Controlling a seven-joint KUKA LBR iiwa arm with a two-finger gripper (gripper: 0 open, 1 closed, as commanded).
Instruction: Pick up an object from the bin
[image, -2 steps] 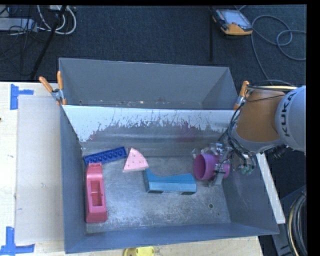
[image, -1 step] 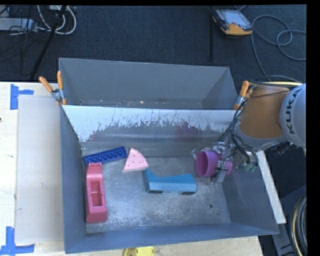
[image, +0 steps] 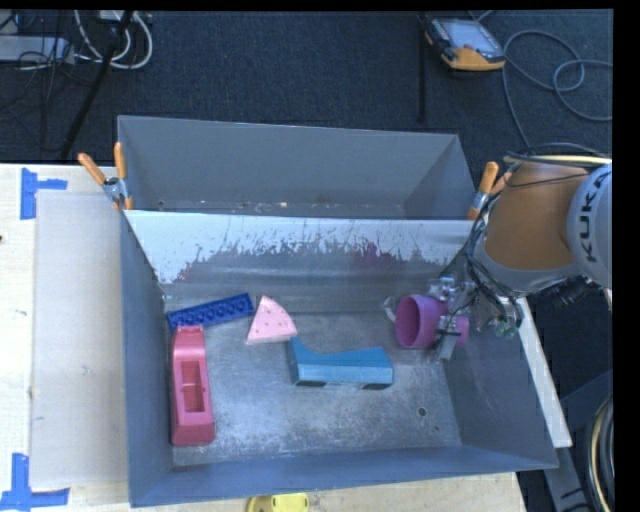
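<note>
Gripper (image: 449, 324) at the purple cup (image: 414, 320), centre-right of frame; grip state can't tell. Cup looks low in bin (image: 300, 190), lift not yet done.

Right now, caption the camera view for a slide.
End effector beside a purple plastic cup by the right wall of the grey metal bin.

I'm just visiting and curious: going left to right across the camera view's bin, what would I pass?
Deep pink slotted block → pale pink wedge → blue block → purple cup → gripper. The flat blue brick overlaps the first two, so it is left out.
</note>
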